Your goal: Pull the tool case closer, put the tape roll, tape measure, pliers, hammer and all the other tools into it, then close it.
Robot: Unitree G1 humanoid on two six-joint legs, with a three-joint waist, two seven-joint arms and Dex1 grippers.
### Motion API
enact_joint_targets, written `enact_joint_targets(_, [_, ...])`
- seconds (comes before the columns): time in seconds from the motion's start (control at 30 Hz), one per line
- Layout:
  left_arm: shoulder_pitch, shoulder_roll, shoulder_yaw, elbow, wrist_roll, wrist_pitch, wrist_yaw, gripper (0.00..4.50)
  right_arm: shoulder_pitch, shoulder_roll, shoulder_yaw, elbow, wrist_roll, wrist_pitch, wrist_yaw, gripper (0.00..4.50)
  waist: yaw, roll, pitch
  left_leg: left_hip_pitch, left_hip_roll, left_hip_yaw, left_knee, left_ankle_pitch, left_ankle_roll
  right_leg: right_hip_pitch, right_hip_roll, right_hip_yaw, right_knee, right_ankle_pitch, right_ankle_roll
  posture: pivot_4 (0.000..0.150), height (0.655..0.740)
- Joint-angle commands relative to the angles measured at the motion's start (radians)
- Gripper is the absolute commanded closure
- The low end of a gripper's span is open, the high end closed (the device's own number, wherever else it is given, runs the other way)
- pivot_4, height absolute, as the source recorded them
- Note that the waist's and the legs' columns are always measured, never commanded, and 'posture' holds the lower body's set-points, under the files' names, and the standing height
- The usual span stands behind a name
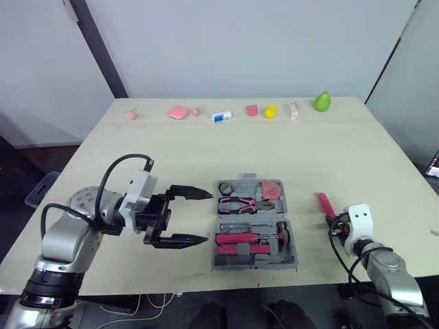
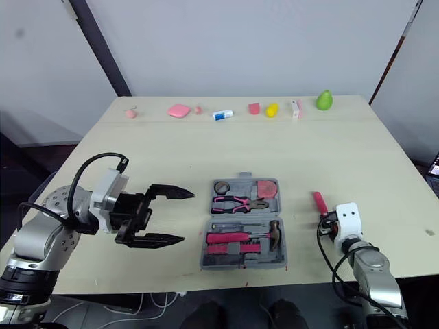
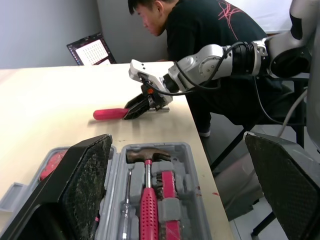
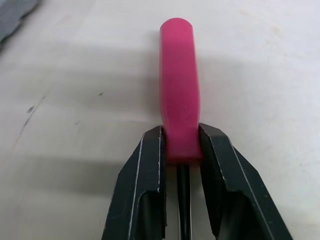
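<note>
Holding the left end effector (image 1: 208,216) spread wide, turned on its side just left of the tool case (image 1: 291,255), fingertips pointing toward it without touching; pinching the pink handle of a screwdriver (image 1: 325,204) in the right end effector (image 4: 181,132), the two black fingers (image 4: 142,175) closing on either side of the handle's near end, the screwdriver resting on the pale surface (image 1: 357,157) off to the right of the case; finding the case lying open near the front edge of the surface, roughly midway between the two arms; showing, in the far half, the tape roll (image 1: 226,187) at the left corner, the pliers (image 1: 243,203) with pink grips just nearer, and the pink tape measure (image 1: 271,189) at the right; showing, in the near half, the hammer (image 1: 236,238) lying crosswise, head toward the right, beside smaller tools; lining the far edge, a row of small coloured items (image 1: 271,111), well apart from the case; sitting beyond the right arm, a person (image 3: 210,30) in a dark shirt
</note>
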Motion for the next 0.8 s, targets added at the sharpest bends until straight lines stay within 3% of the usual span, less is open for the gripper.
enact_joint_targets(0.03, [0.014, 0.019, 0.033, 0.0, -0.004, -0.023, -0.023, 0.0, 0.008, -0.082, 0.011, -0.096, 0.025, -0.038, 0.101, 4.09, 0.0, 0.001, 0.0, 0.0, 0.0, 0.0, 0.0, 0.0, 0.0, 0.0, 0.0, 0.001, 0.0, 0.0, 0.0, 0.15, 0.74])
enact_joint_targets(0.17, [0.028, 0.034, 0.038, 0.021, 0.008, -0.039, -0.037, 0.0, -0.019, -0.237, 0.088, -0.21, 0.084, 0.019, 0.321, 4.09, -0.004, 0.001, 0.0, 0.001, 0.0, 0.0, 0.0, 0.0, 0.0, 0.0, 0.0, 0.002, 0.0, 0.0, 0.0, 0.15, 0.74])
enact_joint_targets(0.4, [0.054, 0.048, 0.057, 0.054, 0.007, -0.072, -0.068, 0.0, -0.156, -0.368, 0.272, -0.328, 0.099, 0.093, 0.52, 4.09, 0.0, 0.0, 0.0, 0.0, 0.001, 0.0, 0.0, 0.0, 0.0, 0.0, 0.001, -0.001, 0.0, 0.0, 0.0, 0.15, 0.74])
enact_joint_targets(0.6, [0.073, 0.071, 0.052, 0.087, 0.042, -0.137, -0.11, 0.0, -0.297, -0.408, 0.471, -0.405, 0.051, 0.165, 0.626, 4.09, 0.003, -0.001, 0.001, 0.0, 0.0, -0.001, 0.0, 0.0, 0.0, 0.0, 0.0, -0.002, 0.0, 0.0, 0.0, 0.15, 0.74])
enact_joint_targets(0.8, [0.123, 0.141, 0.017, 0.097, 0.031, -0.188, -0.124, 0.0, -0.436, -0.363, 0.647, -0.437, -0.025, 0.298, 0.615, 4.09, 0.001, -0.001, 0.001, 0.0, 0.001, -0.002, 0.0, 0.0, 0.0, -0.001, 0.0, -0.002, 0.0, 0.0, -0.001, 0.15, 0.74])
